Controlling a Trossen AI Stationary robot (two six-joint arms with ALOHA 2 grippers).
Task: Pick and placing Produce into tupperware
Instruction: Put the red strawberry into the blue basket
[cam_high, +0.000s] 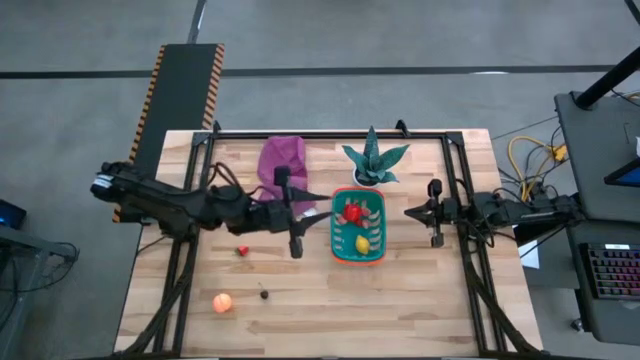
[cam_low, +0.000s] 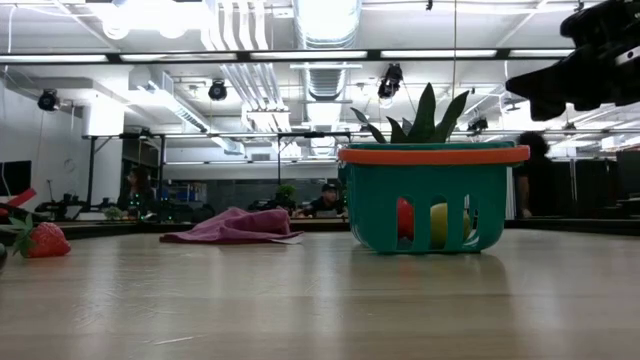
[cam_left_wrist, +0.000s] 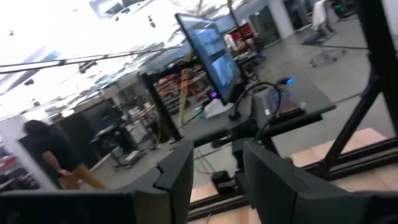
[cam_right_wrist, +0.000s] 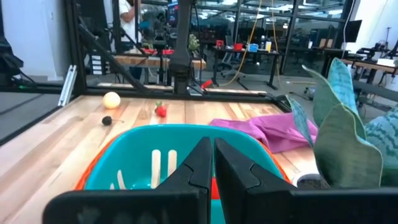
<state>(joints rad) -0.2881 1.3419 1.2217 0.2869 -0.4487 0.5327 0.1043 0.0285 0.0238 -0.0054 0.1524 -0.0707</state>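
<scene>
Strawberry (cam_low: 45, 240) leftmost in low view

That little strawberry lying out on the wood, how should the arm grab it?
My guess: straight down from above, fingers closing across the red body of the strawberry. It lies low on the bare table with its green leafy cap out to one side, so the plump body is the firmer hold. The left gripper is the nearer one.

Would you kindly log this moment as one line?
basket: red fruit, lemon inside | table: strawberry, orange ball, dark piece | left gripper: open | right gripper: shut
</scene>
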